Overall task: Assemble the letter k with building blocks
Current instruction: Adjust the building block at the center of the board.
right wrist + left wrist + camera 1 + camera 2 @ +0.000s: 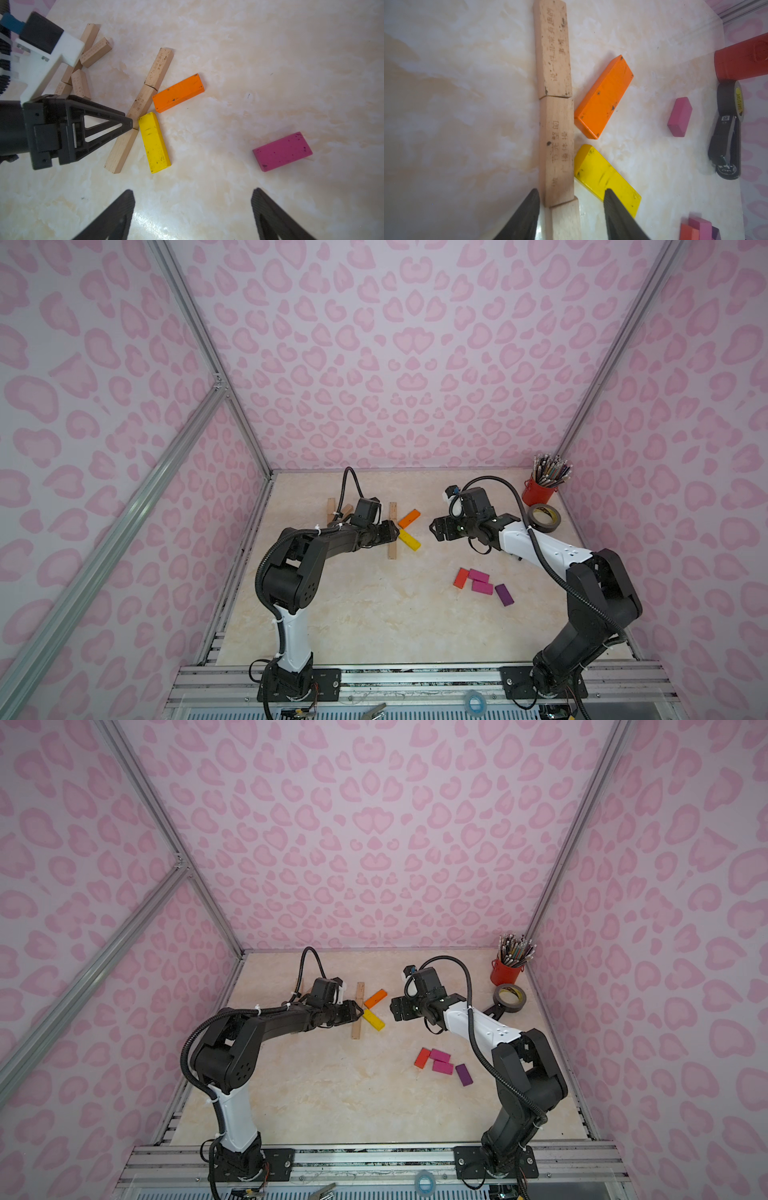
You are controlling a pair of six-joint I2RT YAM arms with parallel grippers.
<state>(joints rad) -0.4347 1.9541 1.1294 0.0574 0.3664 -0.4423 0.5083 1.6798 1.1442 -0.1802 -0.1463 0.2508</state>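
Closest to the lens in the left wrist view, the left gripper (572, 193) has its jaws apart, straddling a joint in the letter's stem. One side sits beside the wood and the other over one yellow painted wooden block (600, 176). Nothing is clamped, so I judge this a straightening touch, not a lift. That stem is three plain light-wood rectangular bars (557, 149) laid end to end in a straight line on the marbled cream bench (374, 626), towards its far side. From the middle bar one orange painted wooden block (604, 97) slants away one way and the yellow slants the other, with their inner ends at or just beside the stem. They make the two arms of the k, and the letter looks essentially formed. The right gripper (193, 190) hovers near the letter with jaws wide apart and empty, probably held clear so the two arms do not meet. Spares lie out of the way. To the stem's left at least four more plain wood bars (96, 52) sit in a loose heap, and one lone magenta block (282, 151) lies apart on the other side. Nearer the arm bases is a cluster of one red block (461, 578), two magenta blocks (478, 576) and one purple block (504, 595). One red cup of pencils (538, 491) and one grey tape roll (544, 517) occupy the far right corner.
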